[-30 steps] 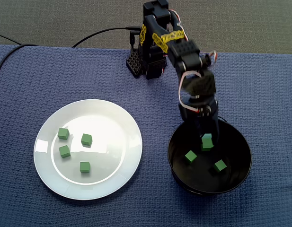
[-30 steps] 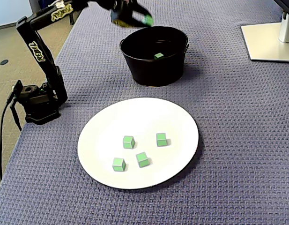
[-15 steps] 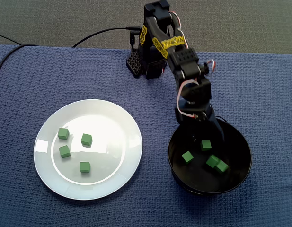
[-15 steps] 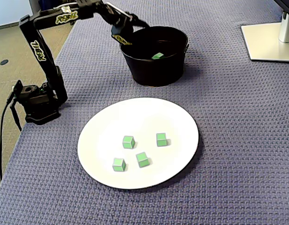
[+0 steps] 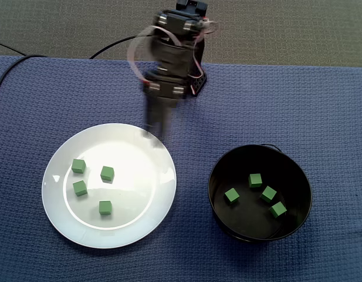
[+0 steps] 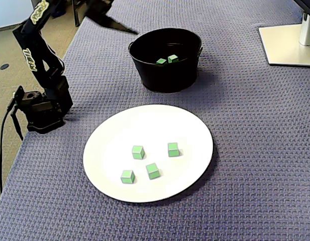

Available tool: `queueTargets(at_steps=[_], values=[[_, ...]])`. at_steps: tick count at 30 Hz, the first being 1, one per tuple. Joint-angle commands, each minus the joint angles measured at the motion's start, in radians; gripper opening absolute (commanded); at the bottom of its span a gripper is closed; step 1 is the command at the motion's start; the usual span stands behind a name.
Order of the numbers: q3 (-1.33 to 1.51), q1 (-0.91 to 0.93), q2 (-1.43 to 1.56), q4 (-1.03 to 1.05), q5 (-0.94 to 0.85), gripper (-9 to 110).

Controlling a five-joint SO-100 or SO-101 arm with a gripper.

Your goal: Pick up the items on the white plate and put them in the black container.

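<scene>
Fixed view: four green cubes (image 5: 107,173) on a glossy round plate (image 5: 139,147), four more inside the black bucket (image 5: 239,226); the blurred claw (image 5: 153,134) hangs upper centre, and whether it is apart or together cannot be told.

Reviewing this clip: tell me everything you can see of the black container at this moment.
The black container is a round, deep, bucket-like pot with a glossy dark inside; its material is unclear. It stands upright on the blue woven cloth, right of the white plate in a fixed view and apart from it. A small lug shows at its rim. Four green cubes lie loose on its bottom; in a fixed view only two of them show over the rim. Nothing else touches it.
</scene>
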Motion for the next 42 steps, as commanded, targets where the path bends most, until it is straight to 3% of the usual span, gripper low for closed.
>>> queueTargets(at_steps=[1,9,16,29,42], values=[[-0.147,0.179,-0.104,0.115,0.126,45],[-0.318,0.224,-0.529,0.299,0.261,45],[-0.296,0.212,-0.747,0.304,0.265,41],[-0.241,0.310,-0.816,0.262,-0.115,39],[-0.192,0.347,-0.904,0.212,-0.215,35]])
